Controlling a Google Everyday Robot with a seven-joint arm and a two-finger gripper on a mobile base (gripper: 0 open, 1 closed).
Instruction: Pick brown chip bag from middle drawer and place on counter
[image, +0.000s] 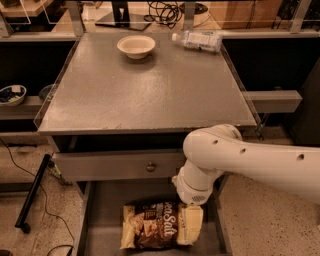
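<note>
The brown chip bag (150, 227) lies flat on the floor of the open middle drawer (100, 220), near its centre, with white script lettering facing up. My gripper (193, 214) hangs below the white arm's round wrist (200, 175) and is down at the bag's right end, touching or just above it. The wrist hides most of the gripper. The counter (150, 90) is the grey cabinet top above the drawer.
A white bowl (136, 46) and a lying plastic bottle (197, 40) are at the counter's back. A shut drawer front with a round knob (150, 166) sits just above the open drawer. Clear guards line the counter's sides. Cables and a black pole (32, 192) lie on the floor at left.
</note>
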